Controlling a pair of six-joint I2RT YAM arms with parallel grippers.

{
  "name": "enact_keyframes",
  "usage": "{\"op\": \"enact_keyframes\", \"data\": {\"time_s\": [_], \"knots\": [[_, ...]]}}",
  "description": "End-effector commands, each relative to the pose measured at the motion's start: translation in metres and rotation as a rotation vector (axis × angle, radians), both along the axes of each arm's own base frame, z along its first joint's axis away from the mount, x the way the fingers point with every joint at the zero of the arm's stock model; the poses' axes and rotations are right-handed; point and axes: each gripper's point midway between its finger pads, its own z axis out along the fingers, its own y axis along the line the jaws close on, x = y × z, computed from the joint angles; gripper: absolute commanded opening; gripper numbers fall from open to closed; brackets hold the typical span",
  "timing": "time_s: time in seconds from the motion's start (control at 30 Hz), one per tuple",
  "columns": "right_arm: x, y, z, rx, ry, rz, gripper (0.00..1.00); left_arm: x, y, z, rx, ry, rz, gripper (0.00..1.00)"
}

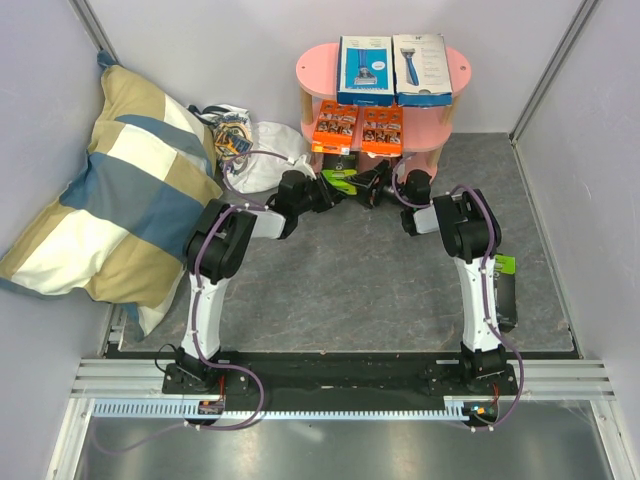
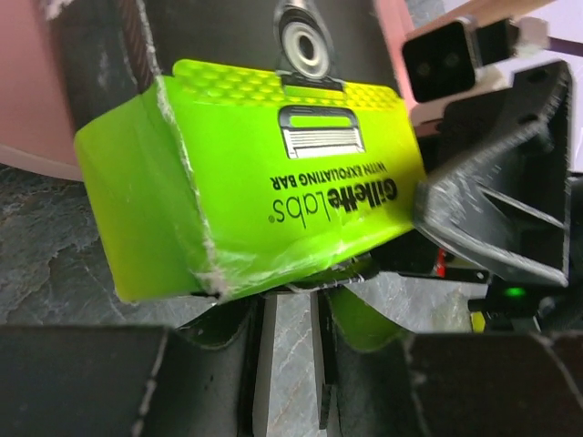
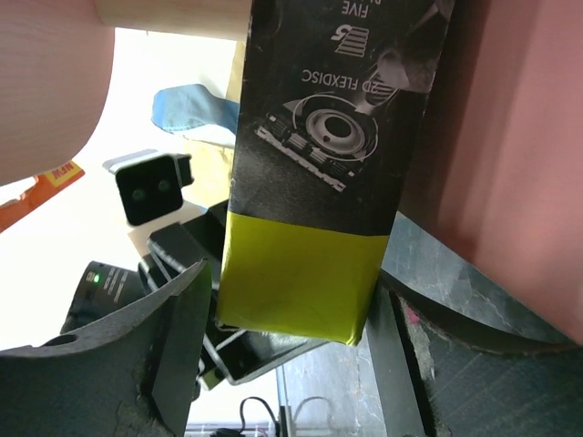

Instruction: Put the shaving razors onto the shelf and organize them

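Shelf: the pink shelf (image 1: 312, 68) stands at the far edge of the counter (image 1: 350, 290), facing the two arms.
Top board: a blue box (image 1: 364, 70) and a white box (image 1: 422, 68) printed with a blue razor lie flat side by side, touching.
Middle board: two orange cards (image 1: 335, 123) (image 1: 382, 125) sit next to each other at the front edge, below the two boxes.
Box in play: the lime-green-and-black box (image 1: 343, 180) is partly in the shelf, its black part over the bottom board and its green end sticking out in front, between the two grippers. The left wrist view shows its green face (image 2: 273, 182) with a printed razor head and scuffed, torn edges. The right wrist view shows its black part and green end (image 3: 310, 182) next to the pink base.
Left gripper: the left gripper (image 1: 322, 188) comes at the box from the left. In its own camera (image 2: 291, 355) the fingers (image 2: 264, 364) are clenched almost together on the ragged lower edge of the box, with only a slit of counter showing between them.
Right gripper: the right gripper (image 1: 378, 190) meets the box from the right. In its own view (image 3: 296, 300) the fingers (image 3: 173, 346) are spread, one on each side of the green end, released, with a thin gap showing beside one of them.
Left of the shelf: a white bag (image 1: 255, 150) of small colourful items lies near the shelf, and a big checked pillow (image 1: 110, 190) leans on the wall.
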Motion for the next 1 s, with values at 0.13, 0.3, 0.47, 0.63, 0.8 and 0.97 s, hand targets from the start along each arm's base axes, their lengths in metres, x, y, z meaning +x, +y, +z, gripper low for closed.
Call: {"op": "enact_keyframes", "data": {"time_s": [0.13, 0.3, 0.47, 0.63, 0.8, 0.97], "knots": [[-0.019, -0.011, 0.004, -0.007, -0.005, 0.027, 0.75, 0.016, -0.009, 0.018, -0.051, -0.029, 0.003, 0.28], [-0.026, -0.013, 0.006, -0.026, -0.002, 0.041, 0.76, 0.018, -0.012, 0.021, -0.064, -0.031, -0.001, 0.28], [-0.032, -0.016, 0.007, -0.038, 0.0, 0.044, 0.77, 0.02, -0.017, 0.024, -0.08, -0.032, -0.013, 0.28], [-0.043, -0.021, 0.011, -0.051, 0.001, 0.042, 0.78, 0.024, -0.025, 0.023, -0.09, -0.024, -0.035, 0.28], [-0.061, -0.027, 0.01, -0.086, 0.008, 0.046, 0.79, 0.022, -0.032, 0.025, -0.101, -0.03, -0.057, 0.29], [-0.08, -0.031, 0.026, -0.116, -0.013, 0.052, 0.8, 0.001, -0.029, 0.042, -0.112, -0.1, -0.079, 0.33]]}}
